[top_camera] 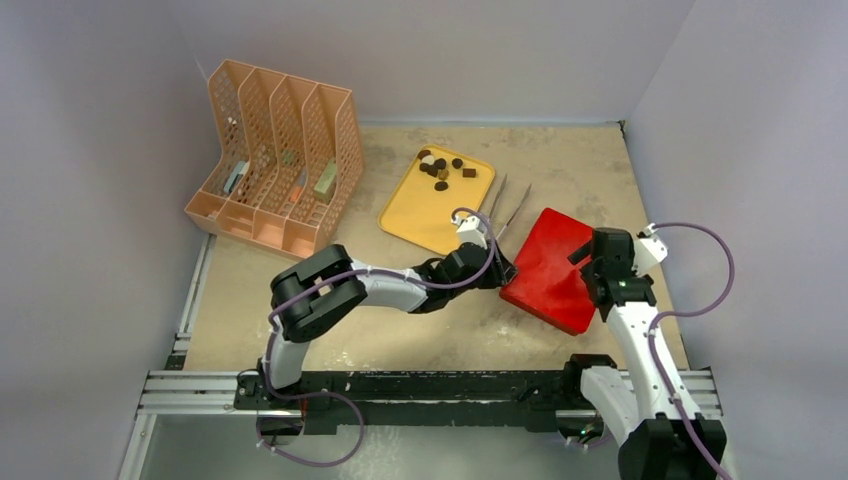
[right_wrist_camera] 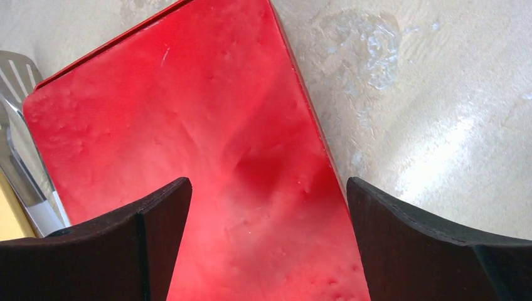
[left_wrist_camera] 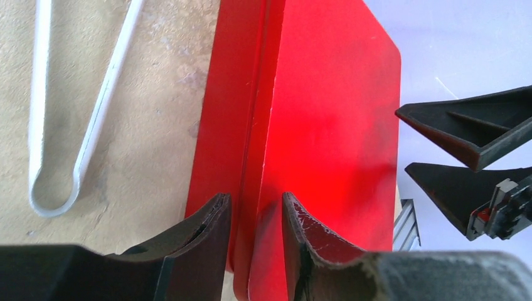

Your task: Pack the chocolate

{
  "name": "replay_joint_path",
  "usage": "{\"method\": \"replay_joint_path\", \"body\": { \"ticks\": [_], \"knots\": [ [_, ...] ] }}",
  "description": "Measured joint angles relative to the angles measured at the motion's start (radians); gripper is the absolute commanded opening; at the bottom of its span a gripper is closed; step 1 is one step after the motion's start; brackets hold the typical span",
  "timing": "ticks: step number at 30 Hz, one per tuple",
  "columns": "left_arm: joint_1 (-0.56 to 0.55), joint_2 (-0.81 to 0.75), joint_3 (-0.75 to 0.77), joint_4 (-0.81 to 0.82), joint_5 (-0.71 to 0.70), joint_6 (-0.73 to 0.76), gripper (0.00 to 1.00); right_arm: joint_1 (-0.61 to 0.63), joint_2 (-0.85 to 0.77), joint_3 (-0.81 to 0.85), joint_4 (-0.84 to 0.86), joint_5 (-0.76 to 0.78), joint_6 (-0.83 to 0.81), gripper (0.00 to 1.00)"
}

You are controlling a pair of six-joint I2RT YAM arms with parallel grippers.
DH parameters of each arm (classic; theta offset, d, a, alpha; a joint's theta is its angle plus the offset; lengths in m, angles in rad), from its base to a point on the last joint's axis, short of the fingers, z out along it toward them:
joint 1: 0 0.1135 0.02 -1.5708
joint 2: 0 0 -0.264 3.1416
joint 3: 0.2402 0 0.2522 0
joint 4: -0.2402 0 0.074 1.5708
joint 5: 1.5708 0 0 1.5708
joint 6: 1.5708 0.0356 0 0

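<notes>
Plain, pale lavender-grey walls (top_camera: 100, 150) close in the table (top_camera: 580, 170) on the left, back and right. The table top is a beige, mottled board, scuffed and blotched. An aluminium rail (top_camera: 200, 385) runs along its near edge, and another runs up its left side. The light is soft and even, with a bright glare patch on the table in the right wrist view.

Tight spot is the red box (top_camera: 548, 275). The left gripper (top_camera: 505, 272) crowds its left edge, fingers (left_wrist_camera: 210, 219) straddling the rim. The right gripper (top_camera: 588, 258) hangs over its right side, fingers spread wide with only bare lid between them. Metal tongs (top_camera: 505, 208) fill the lane between the box and the yellow tray (top_camera: 420, 215). The back-right tabletop (top_camera: 570, 165) is open, same for the strip in front of the tray. The orange file rack (top_camera: 275, 165) blocks the back left.
</notes>
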Motion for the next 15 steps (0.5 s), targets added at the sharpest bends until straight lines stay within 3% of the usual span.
{"method": "replay_joint_path", "body": {
  "ticks": [15],
  "knots": [
    [0.029,0.067,0.080,0.003,0.008,0.027,0.32,-0.036,0.113,-0.032,0.146,-0.036,-0.074,0.87]
  ]
}}
